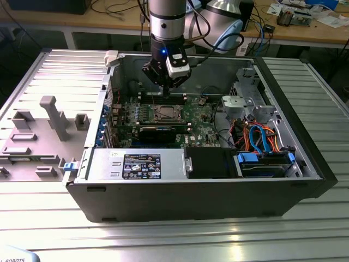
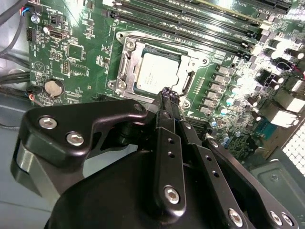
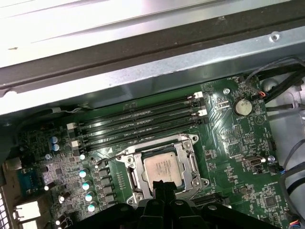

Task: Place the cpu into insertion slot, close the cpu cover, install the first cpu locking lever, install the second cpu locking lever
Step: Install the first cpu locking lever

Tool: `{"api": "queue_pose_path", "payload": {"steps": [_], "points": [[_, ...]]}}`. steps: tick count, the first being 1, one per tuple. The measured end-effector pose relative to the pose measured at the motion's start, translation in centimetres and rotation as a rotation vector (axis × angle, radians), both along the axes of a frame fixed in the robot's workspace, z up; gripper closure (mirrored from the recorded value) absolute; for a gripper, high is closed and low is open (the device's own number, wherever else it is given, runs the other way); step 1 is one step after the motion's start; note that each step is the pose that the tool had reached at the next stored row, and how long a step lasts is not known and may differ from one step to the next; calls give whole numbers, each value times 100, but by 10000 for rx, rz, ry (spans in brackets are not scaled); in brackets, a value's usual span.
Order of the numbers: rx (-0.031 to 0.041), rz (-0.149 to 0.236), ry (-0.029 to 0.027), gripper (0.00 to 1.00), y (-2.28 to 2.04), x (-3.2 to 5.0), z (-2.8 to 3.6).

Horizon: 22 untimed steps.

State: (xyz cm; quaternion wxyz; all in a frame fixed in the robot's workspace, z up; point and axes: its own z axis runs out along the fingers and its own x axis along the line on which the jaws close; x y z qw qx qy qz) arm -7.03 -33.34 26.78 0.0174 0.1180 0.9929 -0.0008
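The cpu [image 2: 157, 71] sits in the slot [image 2: 187, 82], with the cover [image 2: 129, 57] seemingly folded flat around it. The pincer [image 2: 167, 93] hovers at the cpu's edge, fingers pressed together and empty. Whether the levers are latched cannot be told.

**Exterior view.** Light is even and diffuse and comes from overhead. The ribbed metal table [image 1: 229, 240] carries a broad glare band well in front of the jaws. The inside of the computer case [image 1: 272, 180], below the jaws, is dimmer than the table. A blue indicator light [image 1: 163, 52] glows above the jaws.

**Second wrist view.** The gripper [image 2: 168, 93] is dark, with soft highlights on its screw heads. The cpu [image 2: 159, 71], just beyond the jaws, reflects pale light. The capacitors [image 2: 279, 47], off to one side of the jaws, are washed out to white.

**First wrist view.** Far beyond the jaws, the area past the case wall [image 3: 143, 76] is overexposed almost to white. The coin cell [image 3: 242, 106] shows a glint.
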Motion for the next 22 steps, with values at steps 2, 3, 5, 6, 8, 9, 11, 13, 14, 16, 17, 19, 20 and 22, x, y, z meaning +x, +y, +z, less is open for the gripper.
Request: {"api": "queue_pose_path", "payload": {"steps": [2, 3, 5, 6, 8, 9, 11, 13, 14, 16, 17, 19, 20, 22], "points": [[0, 70, -1, 88, 0, -11, -1], [0, 119, -1, 88, -1, -21, 0], [0, 263, 0, 88, -1, -36, 0], [-1, 343, 0, 88, -2, -40, 0], [0, 561, 0, 88, -1, -42, 0], [0, 721, 0, 88, -1, -42, 0], [1, 1373, -1, 88, -1, -42, -2], [0, 1764, 0, 88, -2, -42, -3], [0, 1958, -1, 88, -2, -43, -3], [0, 2100, -1, 88, -2, -46, -3], [0, 2105, -1, 88, -2, -46, -3], [0, 2105, 0, 88, -2, -47, -3], [0, 2106, -1, 88, -2, -47, -3], [0, 2105, -1, 88, -2, -47, -3]]}}
